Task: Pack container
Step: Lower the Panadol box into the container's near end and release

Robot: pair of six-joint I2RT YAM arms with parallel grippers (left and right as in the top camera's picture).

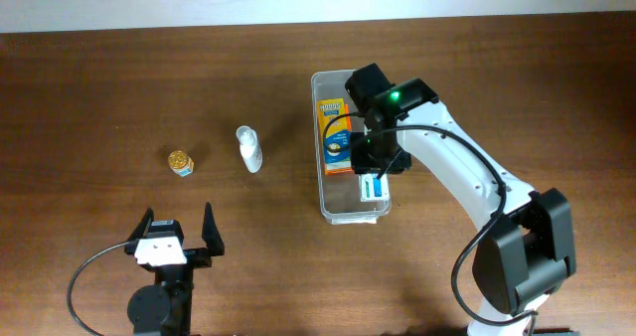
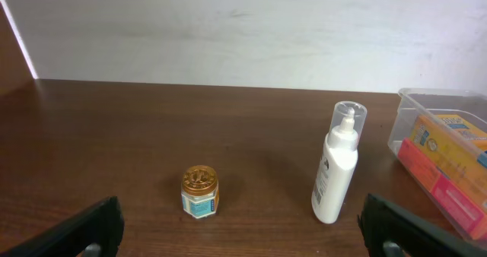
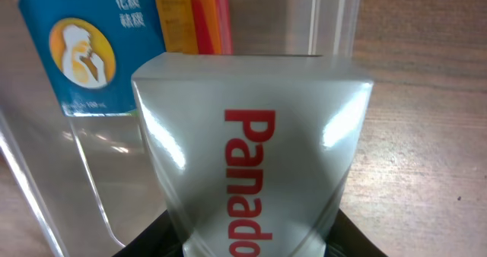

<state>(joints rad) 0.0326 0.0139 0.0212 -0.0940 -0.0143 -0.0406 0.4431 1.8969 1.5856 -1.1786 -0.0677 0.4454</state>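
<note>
The container (image 1: 343,205), a long clear plastic bin, stands right of the table's middle. An orange and blue box (image 1: 335,137) lies in its far half. My right gripper (image 1: 374,185) hangs over the near half, its fingers around a small white box with red "Panadol" lettering (image 3: 251,158). In the right wrist view that box fills the middle, with the blue box (image 3: 91,44) and the clear container wall (image 3: 335,29) behind it. My left gripper (image 1: 179,239) stands open near the front left with nothing between its fingers (image 2: 91,230).
A small gold-lidded jar (image 1: 180,162) and a white pump bottle (image 1: 249,149) stand left of the container. From the left wrist the jar (image 2: 199,191) is straight ahead, the bottle (image 2: 336,166) upright to its right, the container's end (image 2: 426,105) beyond.
</note>
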